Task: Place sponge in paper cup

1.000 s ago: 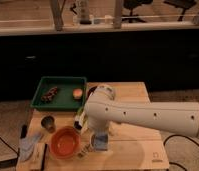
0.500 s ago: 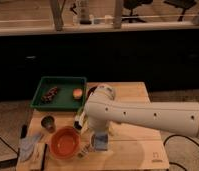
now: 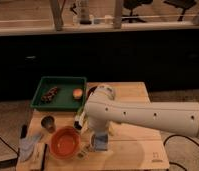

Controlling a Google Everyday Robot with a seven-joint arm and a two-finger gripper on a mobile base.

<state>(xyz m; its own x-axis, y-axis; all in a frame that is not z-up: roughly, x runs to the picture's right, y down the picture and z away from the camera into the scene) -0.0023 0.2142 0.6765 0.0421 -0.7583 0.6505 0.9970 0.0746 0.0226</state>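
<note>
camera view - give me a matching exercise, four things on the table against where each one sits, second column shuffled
Things:
1. green tray
2. orange bowl
3. dark grey cup
4. gripper

Places:
a. front of the table, just right of the orange bowl
b. back left of the table
c. front left, between the dark grey cup and the gripper
d. just in front of the green tray, left side

Pairs: 1-b, 2-c, 3-d, 4-a
</note>
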